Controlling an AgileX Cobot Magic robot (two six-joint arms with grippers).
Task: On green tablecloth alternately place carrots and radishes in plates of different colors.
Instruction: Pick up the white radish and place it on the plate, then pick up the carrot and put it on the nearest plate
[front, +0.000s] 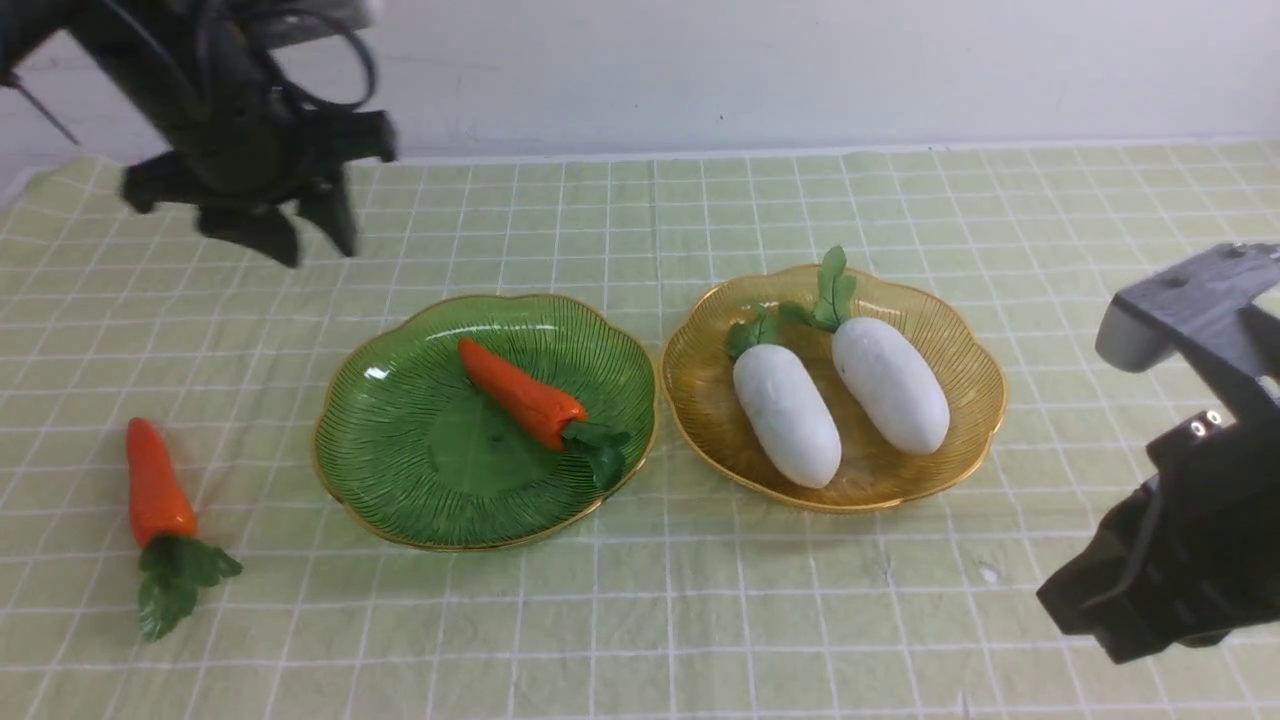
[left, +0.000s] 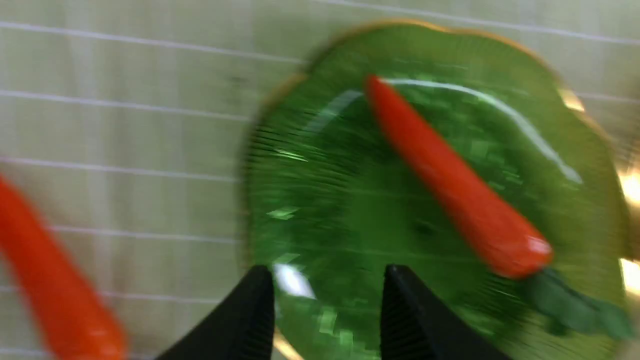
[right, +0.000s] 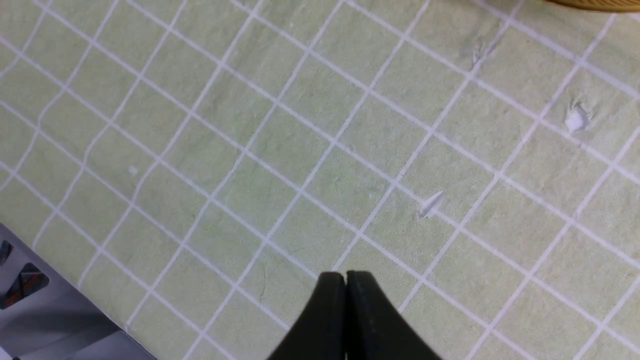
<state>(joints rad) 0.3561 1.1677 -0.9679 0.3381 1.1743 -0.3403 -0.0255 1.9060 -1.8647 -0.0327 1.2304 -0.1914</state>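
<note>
One carrot lies in the green plate at the middle of the green tablecloth. The other carrot lies on the cloth to the left of that plate. Both radishes lie side by side in the amber plate. My left gripper is open and empty, raised above the cloth behind and left of the green plate. Its blurred wrist view shows the plated carrot, the green plate and the loose carrot beyond its open fingers. My right gripper is shut and empty over bare cloth at the front right.
A white wall runs along the far edge of the cloth. The cloth has small wrinkles and a few white nicks. A grey part of the robot's base shows at the cloth's near edge in the right wrist view.
</note>
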